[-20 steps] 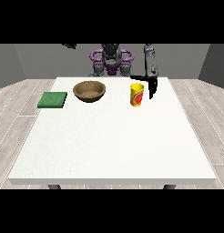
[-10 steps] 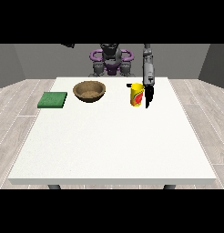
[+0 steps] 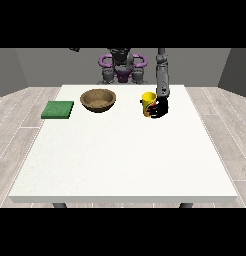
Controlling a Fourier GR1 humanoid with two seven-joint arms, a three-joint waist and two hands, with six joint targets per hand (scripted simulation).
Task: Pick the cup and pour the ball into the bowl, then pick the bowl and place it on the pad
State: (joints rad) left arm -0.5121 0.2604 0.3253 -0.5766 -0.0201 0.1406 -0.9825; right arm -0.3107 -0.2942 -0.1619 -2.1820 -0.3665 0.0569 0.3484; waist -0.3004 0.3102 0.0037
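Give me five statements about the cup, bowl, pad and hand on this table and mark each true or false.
1. The yellow cup stands right of the wooden bowl in the view. True.
2. The bowl sits on the green pad. False: it stands on the white table, beside the pad.
3. The hand at the view's right is at the cup. True.
4. The cup is tipped over the bowl. False: it is upright, apart from it.
5. The pad lies at the table's near edge. False: far left.

Single front cam, set across the bench (image 3: 120, 160) at its 6 o'clock edge, raised, tilted down, facing 12 o'clock toward the robot (image 3: 122, 65). Far enough back to frame the whole benchtop. No second view.
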